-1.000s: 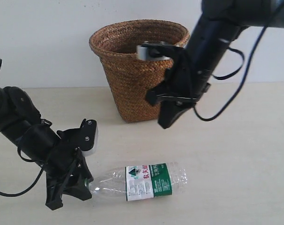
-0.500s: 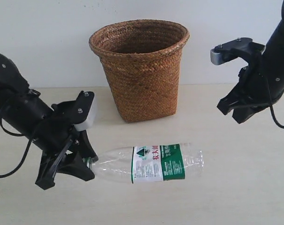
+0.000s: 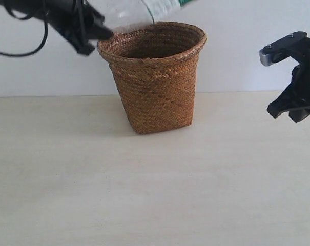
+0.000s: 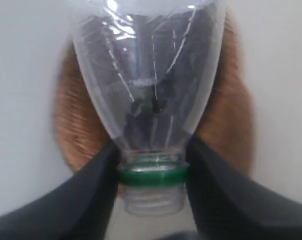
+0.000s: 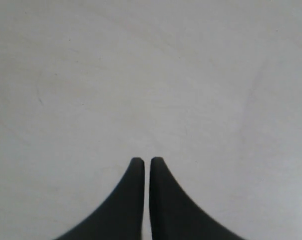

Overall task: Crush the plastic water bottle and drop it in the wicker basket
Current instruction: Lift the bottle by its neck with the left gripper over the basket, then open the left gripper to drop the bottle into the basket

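Left gripper (image 3: 99,34) closed on the bottle (image 3: 128,12) at the neck. In the left wrist view, the gripper (image 4: 151,167) has one dark finger (image 4: 98,185) on each side, pressed in just above the green ring (image 4: 151,177). Bare threads show beyond the ring.

The bottle (image 4: 147,80) widens away from the fingers into a clear shoulder streaked with light along its ribs or creases. Cannot tell from either view how far the body is flattened.

Exterior view: gripper high up, at the level of the basket (image 3: 156,84) rim and just left of it. The bottle is tilted, neck low at the gripper and body rising to the right over the basket mouth. A strip of green label (image 3: 171,3) is cut by the top edge, and the far end is out of frame. The bottle's lower edge lies close to the rim; contact not clear. Through the wrist camera the basket (image 4: 231,117) is a brown blur directly behind the bottle.

The basket stands upright on the pale table (image 3: 144,189), near the white wall (image 3: 247,56).

Right gripper (image 3: 289,114) far right, well apart from the basket, above the table, tips pointing down. Its wrist view shows the gripper (image 5: 144,162) with fingertips (image 5: 136,165) drawn nearly together, only a thin slit between them, nothing in it. Bare table (image 5: 141,70) beyond
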